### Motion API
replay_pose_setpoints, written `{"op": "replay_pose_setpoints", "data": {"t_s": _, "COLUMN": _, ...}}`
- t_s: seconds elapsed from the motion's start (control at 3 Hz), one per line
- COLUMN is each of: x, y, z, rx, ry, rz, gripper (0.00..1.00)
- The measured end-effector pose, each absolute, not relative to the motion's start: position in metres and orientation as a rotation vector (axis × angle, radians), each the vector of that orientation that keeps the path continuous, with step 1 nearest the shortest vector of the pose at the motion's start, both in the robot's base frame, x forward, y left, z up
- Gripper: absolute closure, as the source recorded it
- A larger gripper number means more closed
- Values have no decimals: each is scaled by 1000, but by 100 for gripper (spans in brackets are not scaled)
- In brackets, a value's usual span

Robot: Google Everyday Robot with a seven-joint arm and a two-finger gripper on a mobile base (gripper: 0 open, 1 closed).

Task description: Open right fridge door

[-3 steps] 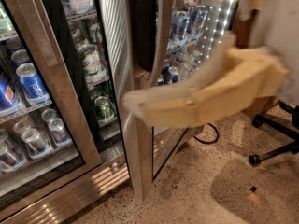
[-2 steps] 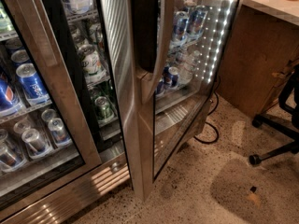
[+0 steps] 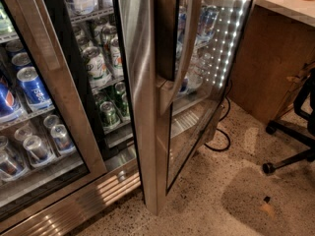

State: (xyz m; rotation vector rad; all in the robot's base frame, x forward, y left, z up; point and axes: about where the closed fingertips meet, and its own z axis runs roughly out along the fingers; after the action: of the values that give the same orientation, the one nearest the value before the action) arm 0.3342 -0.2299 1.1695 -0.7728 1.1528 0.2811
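The pincer is out of the frame, so whether it is released or clenched cannot be told. The right fridge door (image 3: 211, 58) stands in the middle of the frame, swung slightly out from the fridge (image 3: 98, 195), with its handle (image 3: 183, 63) free and the cans (image 3: 106, 58) behind it exposed. The opening looks unfinished. Judged from here, the best course is to open the door wider and stay clear of the chair (image 3: 300, 132) at right. A second ago the pale arm crossed the door; now it is gone and the door is slightly further open.
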Motion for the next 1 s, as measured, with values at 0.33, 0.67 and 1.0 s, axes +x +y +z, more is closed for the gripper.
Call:
{"op": "replay_pose_setpoints", "data": {"t_s": 0.33, "x": 332, "y": -236, "z": 1188, "rx": -776, "ry": 1163, "rz": 260, "gripper": 0}}
{"op": "replay_pose_setpoints", "data": {"t_s": 0.67, "x": 325, "y": -256, "z": 1224, "rx": -793, "ry": 1158, "rz": 188, "gripper": 0}}
{"op": "replay_pose_setpoints", "data": {"t_s": 1.0, "x": 316, "y": -256, "z": 1266, "rx": -847, "ry": 1118, "rz": 135, "gripper": 0}}
